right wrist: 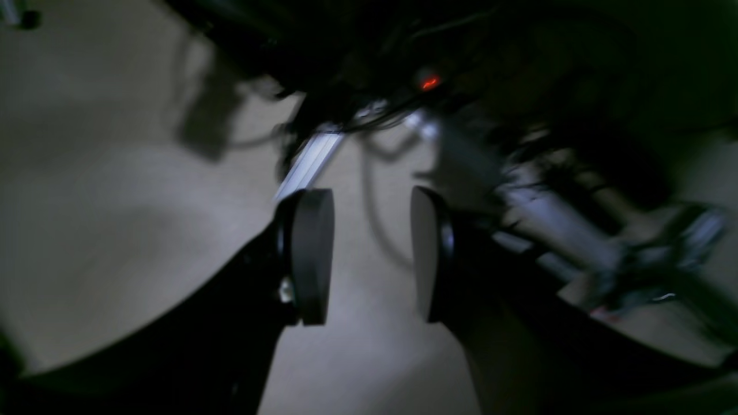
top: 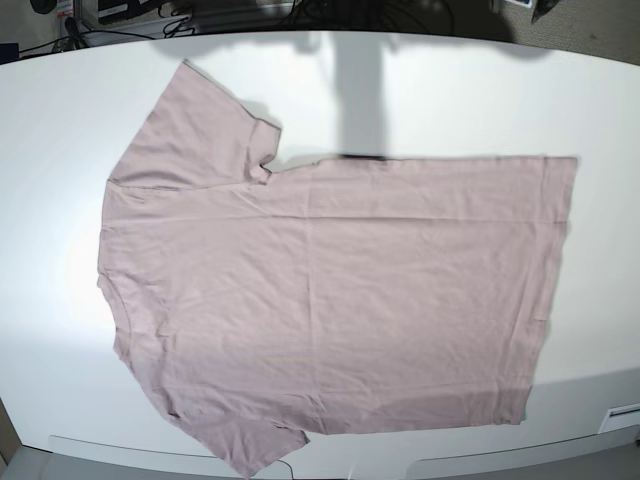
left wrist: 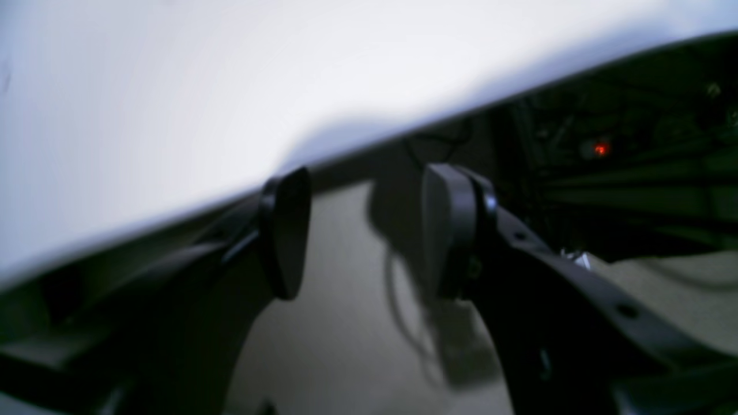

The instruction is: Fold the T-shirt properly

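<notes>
The dusty pink T-shirt (top: 330,290) lies spread flat on the white table (top: 450,90), neck end to the left, hem to the right, one sleeve at the top left and one at the bottom. Neither arm shows in the base view. In the left wrist view my left gripper (left wrist: 363,230) is open and holds nothing; it hangs beside the white table's edge (left wrist: 173,86), over the floor. Over the floor too, my right gripper (right wrist: 372,253) stands open with nothing between its pads. No shirt appears in either wrist view.
Cables and equipment (top: 110,15) lie beyond the table's far edge. A dark frame with a red light (left wrist: 601,149) stands under the table, seen also as a red light (right wrist: 429,82) near an aluminium bar (right wrist: 311,158). A white tag (top: 622,415) sits at the table's near right corner.
</notes>
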Controlling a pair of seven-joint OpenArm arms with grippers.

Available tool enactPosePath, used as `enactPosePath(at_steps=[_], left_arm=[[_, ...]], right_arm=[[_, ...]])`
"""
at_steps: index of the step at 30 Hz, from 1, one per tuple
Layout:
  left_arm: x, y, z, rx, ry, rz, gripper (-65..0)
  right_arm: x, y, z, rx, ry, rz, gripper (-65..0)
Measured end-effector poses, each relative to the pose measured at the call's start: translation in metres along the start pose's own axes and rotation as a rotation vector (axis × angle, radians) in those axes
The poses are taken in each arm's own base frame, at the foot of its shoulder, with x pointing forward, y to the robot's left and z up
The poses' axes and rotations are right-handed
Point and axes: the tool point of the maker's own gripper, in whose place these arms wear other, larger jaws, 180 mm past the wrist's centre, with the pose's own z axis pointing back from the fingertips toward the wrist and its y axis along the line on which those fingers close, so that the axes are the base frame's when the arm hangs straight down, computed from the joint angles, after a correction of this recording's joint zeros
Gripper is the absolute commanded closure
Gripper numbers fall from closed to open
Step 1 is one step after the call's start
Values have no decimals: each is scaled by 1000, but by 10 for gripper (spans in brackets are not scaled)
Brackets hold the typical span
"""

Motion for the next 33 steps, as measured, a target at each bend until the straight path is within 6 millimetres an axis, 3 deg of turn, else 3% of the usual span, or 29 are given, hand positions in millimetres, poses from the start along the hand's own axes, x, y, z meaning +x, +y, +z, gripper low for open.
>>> enactPosePath(at_steps=[5, 9, 14, 19, 25, 30, 33], left_arm=[[36, 19, -15, -28, -124, -207, -306], [40, 5, -28, -245, -150, -528, -306], [67, 41, -49, -162, -206, -713, -306], [67, 64, -72, -173, -219, -790, -306], [60, 109, -103, -156, -184, -861, -306], [51, 125, -121, -196, -196, -837, -306], [42, 124, -134, -226, -173, -842, -306]], right_arm=[[57, -37, 21, -111, -129, 80, -231], [95, -67, 36, -223, -198, 199, -232], [141, -73, 47, -268, -308, 277, -232], [147, -69, 50, -266, -321, 287, -232], [147, -69, 50, -266, -325, 281, -231], [148, -68, 49, -270, -330, 270, -232], [148, -63, 47, -272, -347, 229, -231]])
